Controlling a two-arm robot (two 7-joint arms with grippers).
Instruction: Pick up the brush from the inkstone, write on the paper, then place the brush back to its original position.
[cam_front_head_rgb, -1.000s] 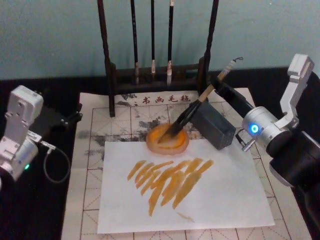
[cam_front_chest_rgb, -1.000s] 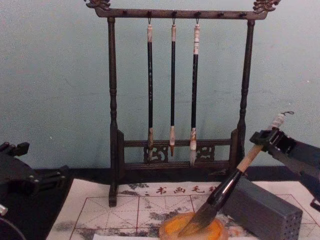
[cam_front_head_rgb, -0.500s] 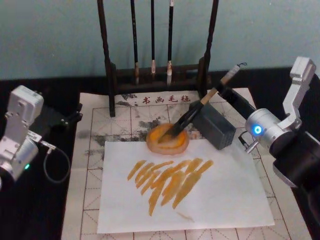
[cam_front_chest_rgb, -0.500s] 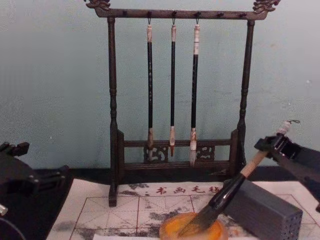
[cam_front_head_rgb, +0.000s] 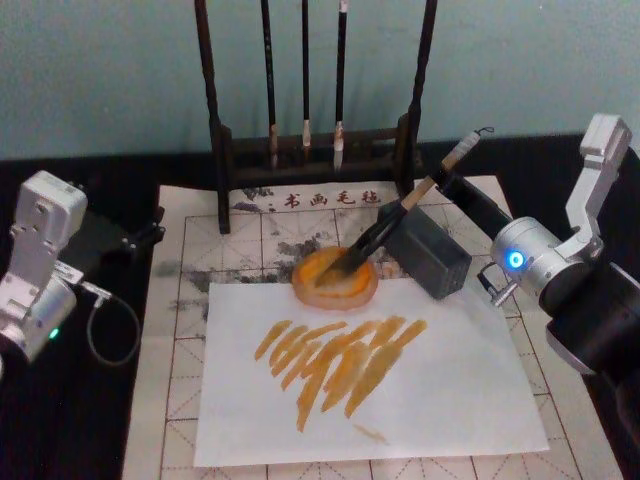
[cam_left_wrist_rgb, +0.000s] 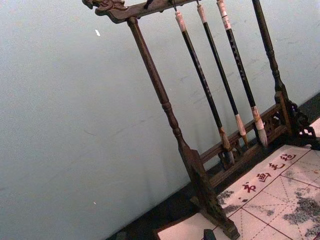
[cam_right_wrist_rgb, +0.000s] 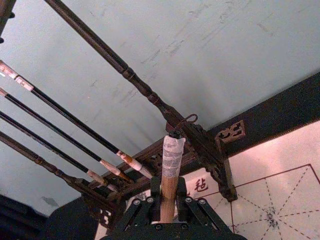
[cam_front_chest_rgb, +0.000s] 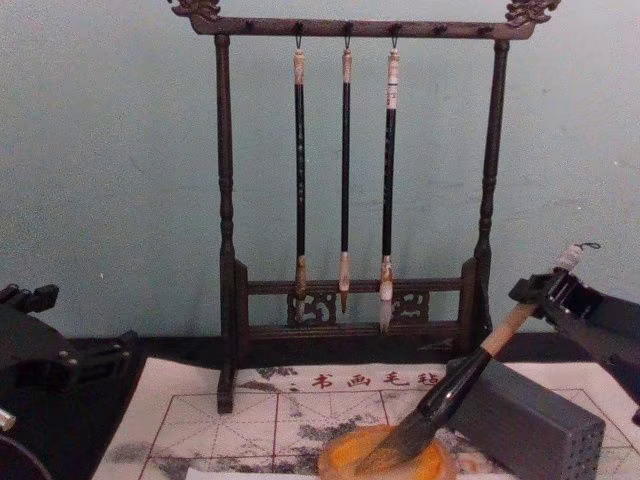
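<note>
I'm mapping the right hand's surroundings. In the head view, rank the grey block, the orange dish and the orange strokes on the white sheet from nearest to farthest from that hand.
From the right hand, shut on the brush:
1. Grey block, just in front of the hand.
2. Orange dish, to the block's left, under the bristles.
3. Orange strokes, nearer the robot, mid-sheet.

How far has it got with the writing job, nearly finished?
Nearly. The writing looks done: orange strokes cover the white sheet. In hand: the right gripper holds the brush, bristles resting in the orange dish. Left: letting go and pulling away. The left gripper sits idle at the table's left edge.
</note>
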